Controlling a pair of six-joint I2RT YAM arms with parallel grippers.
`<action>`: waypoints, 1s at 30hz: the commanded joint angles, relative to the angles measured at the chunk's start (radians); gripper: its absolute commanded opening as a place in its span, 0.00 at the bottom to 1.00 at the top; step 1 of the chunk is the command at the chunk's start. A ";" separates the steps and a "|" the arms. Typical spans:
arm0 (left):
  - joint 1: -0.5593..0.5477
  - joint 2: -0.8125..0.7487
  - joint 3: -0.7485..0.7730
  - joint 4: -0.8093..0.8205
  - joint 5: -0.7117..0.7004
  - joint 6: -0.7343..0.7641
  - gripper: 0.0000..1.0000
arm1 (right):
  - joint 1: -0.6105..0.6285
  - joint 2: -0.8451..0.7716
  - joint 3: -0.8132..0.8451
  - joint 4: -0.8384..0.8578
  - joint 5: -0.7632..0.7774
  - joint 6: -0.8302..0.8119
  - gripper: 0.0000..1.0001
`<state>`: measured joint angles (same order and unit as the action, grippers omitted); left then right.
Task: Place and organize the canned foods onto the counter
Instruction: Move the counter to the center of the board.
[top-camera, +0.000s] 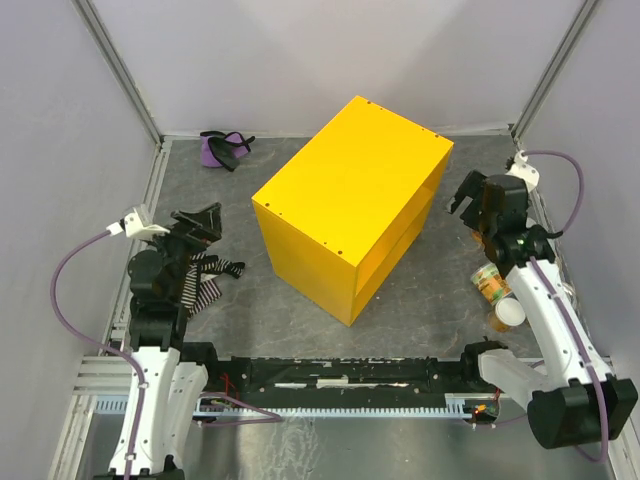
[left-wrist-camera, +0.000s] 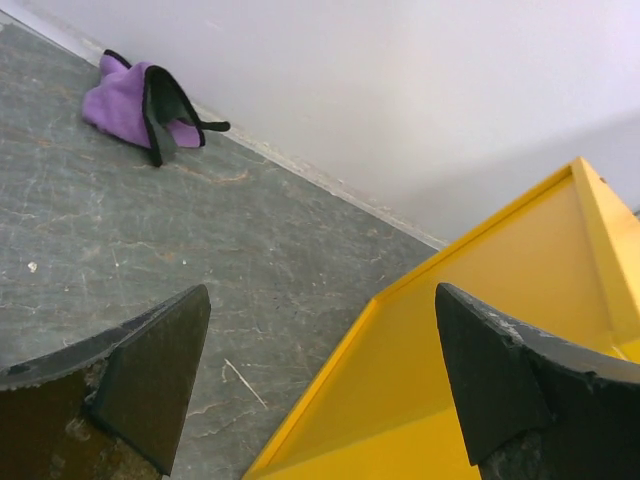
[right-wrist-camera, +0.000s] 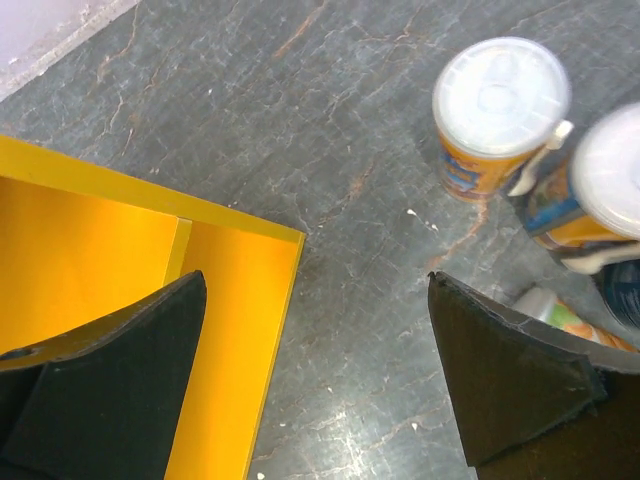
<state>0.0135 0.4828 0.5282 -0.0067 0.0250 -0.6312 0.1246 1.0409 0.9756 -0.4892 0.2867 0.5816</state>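
The yellow counter (top-camera: 350, 195) stands in the middle of the table with nothing on top. Cans lie by the right arm: one with an orange label (top-camera: 489, 282) and one with a white lid (top-camera: 509, 312). The right wrist view shows two white-lidded cans (right-wrist-camera: 500, 105) (right-wrist-camera: 603, 190) standing upright and a green-and-orange one (right-wrist-camera: 566, 318) behind my finger. My right gripper (top-camera: 465, 195) (right-wrist-camera: 316, 290) is open and empty, between the counter's corner (right-wrist-camera: 230, 300) and the cans. My left gripper (top-camera: 205, 220) (left-wrist-camera: 320, 300) is open and empty, left of the counter (left-wrist-camera: 480, 330).
A striped cloth (top-camera: 208, 280) lies under the left arm. A purple cloth (top-camera: 224, 148) (left-wrist-camera: 130, 100) lies at the back left by the wall. Walls close the table on three sides. A dark blue object (right-wrist-camera: 625, 290) shows at the right edge of the right wrist view.
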 joint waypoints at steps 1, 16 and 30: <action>0.001 -0.030 0.087 -0.129 0.072 -0.035 1.00 | 0.000 -0.069 0.037 -0.118 0.070 0.078 0.99; 0.001 -0.012 0.233 -0.173 0.310 -0.166 0.94 | 0.000 -0.206 0.061 -0.125 -0.114 0.185 0.99; 0.000 0.023 0.313 -0.096 0.434 -0.291 0.88 | 0.009 -0.281 0.080 0.023 -0.443 0.431 0.92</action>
<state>0.0135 0.4805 0.7944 -0.1787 0.3695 -0.8494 0.1249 0.8055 0.9974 -0.5678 -0.0631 0.9165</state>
